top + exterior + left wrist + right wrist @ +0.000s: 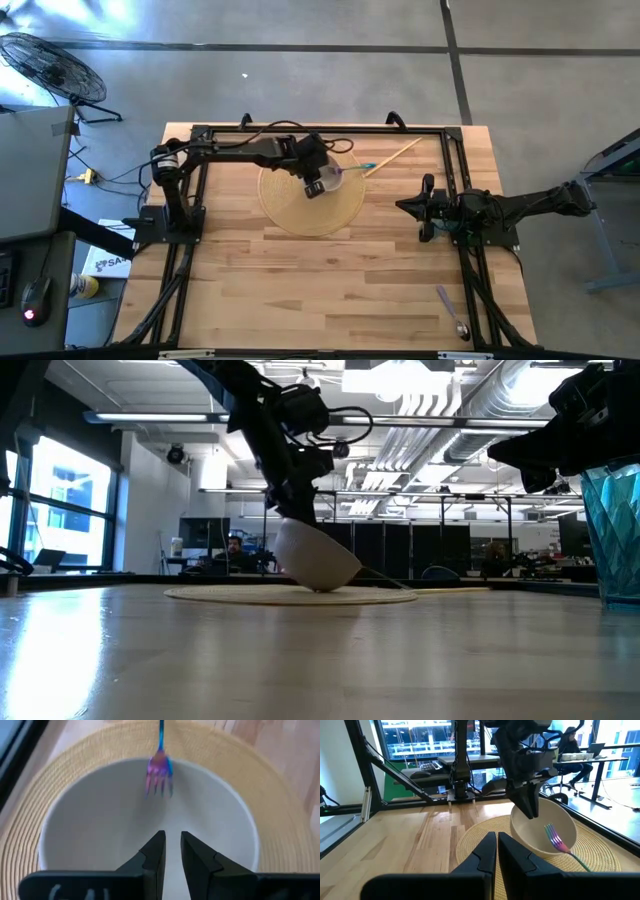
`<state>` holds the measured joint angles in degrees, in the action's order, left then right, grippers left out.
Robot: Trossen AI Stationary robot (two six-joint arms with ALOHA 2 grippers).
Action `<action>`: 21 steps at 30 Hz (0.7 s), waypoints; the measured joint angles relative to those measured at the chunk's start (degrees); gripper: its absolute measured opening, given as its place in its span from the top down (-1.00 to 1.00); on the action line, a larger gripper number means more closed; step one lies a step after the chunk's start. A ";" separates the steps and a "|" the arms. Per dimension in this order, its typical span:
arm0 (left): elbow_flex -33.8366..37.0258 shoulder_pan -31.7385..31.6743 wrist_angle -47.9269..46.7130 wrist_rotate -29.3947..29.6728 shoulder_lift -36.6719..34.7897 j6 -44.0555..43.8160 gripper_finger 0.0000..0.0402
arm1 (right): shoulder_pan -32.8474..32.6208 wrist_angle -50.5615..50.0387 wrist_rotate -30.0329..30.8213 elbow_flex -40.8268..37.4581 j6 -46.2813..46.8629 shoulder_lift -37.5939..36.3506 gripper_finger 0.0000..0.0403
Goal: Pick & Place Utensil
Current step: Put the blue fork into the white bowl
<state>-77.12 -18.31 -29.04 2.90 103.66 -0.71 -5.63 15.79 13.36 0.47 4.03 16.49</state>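
A white bowl [337, 180] sits tipped on a round woven placemat [300, 215]. In the low view the bowl [318, 560] has its left rim raised and its rounded underside on the mat. An iridescent fork [556, 840] rests with its tines inside the bowl and its teal handle [358, 167] out over the right rim. My left gripper [532, 813] reaches down to the bowl's left side, fingers close together with a narrow gap [171, 840]. My right gripper [403, 207] waits shut at the table's right, pointing at the bowl. My left gripper meets the bowl at its raised left rim [281, 530], slanting down from above and from the table's left. The gripper's own body hides the contact spot, so I cannot tell the kind of hold. The bowl stays tilted toward the right, underside on the placemat.
A wooden stick [395, 157] lies beyond the mat's right edge, near the fork's handle. A metal spoon [452, 312] lies near the table's near right corner. A teal faceted glass [615, 530] stands close to the low camera. Black frame rails run along the table's edges.
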 joint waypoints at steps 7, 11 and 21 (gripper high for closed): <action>0.05 -0.02 -4.80 1.48 -0.33 -1.38 0.72 | 0.00 -0.02 -0.02 0.02 0.00 0.00 0.94; 0.12 -0.02 -5.00 2.04 -2.40 -1.68 0.71 | 0.00 -0.04 0.00 0.00 0.00 -0.02 0.94; 15.97 -0.02 5.80 2.38 -10.11 -6.12 0.71 | -0.01 -0.04 -0.02 0.02 0.00 -0.02 0.94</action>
<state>-61.15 -18.33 -23.23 5.28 93.54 -6.83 -5.64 15.75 13.34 0.49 4.03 16.47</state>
